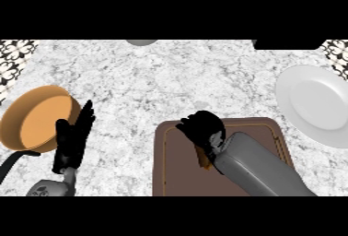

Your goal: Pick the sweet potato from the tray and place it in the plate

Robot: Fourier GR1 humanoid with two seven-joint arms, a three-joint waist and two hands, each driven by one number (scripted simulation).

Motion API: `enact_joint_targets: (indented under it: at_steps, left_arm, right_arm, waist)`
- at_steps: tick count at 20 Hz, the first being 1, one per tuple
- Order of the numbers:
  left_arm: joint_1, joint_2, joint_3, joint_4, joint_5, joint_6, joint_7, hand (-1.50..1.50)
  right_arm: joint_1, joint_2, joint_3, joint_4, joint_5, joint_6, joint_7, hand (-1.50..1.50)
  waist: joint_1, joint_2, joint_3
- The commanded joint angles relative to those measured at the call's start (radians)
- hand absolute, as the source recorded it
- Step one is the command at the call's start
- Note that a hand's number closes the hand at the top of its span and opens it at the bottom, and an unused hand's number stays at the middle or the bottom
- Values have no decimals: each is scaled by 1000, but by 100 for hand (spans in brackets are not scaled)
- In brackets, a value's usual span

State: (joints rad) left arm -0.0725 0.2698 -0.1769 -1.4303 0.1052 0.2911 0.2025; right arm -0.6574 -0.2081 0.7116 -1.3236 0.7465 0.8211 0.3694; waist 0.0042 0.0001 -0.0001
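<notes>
A brown tray point(176, 175) lies at the lower middle of the marble counter. My right hand point(202, 127) is over the tray's upper part, fingers curled downward. A small orange-brown piece, the sweet potato point(203, 159), shows just under the wrist; most of it is hidden by the hand and forearm. The white plate point(316, 105) sits at the right edge, apart from the tray. My left hand point(73, 136) rests open at the left, fingers pointing up.
An orange pan point(37, 117) with a black handle lies at the left, right beside my left hand. A grey round object point(141, 42) peeks in at the top edge. Patterned tiles show at both upper corners.
</notes>
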Motion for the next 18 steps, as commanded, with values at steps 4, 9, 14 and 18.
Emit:
enact_joint_targets:
  at_steps: [4,9,14,18]
  left_arm:
    - [3,-46,8,-7,-49,-14,13,0]
    - [39,-50,23,-28,-63,-29,9,0]
    - [63,-52,56,-60,-80,-55,23,0]
    - [-8,-70,58,-19,-95,-46,44,0]
  right_arm:
    - [23,38,-38,78,117,-8,-86,-150]
    - [95,21,-12,116,203,-98,-152,-150]
    - [82,63,-82,123,258,-27,-172,-150]
    - [58,85,-9,229,324,-151,-277,150]
  waist:
    - [1,0,0]
    - [0,0,0]
    - [0,0,0]
    - [2,1,0]
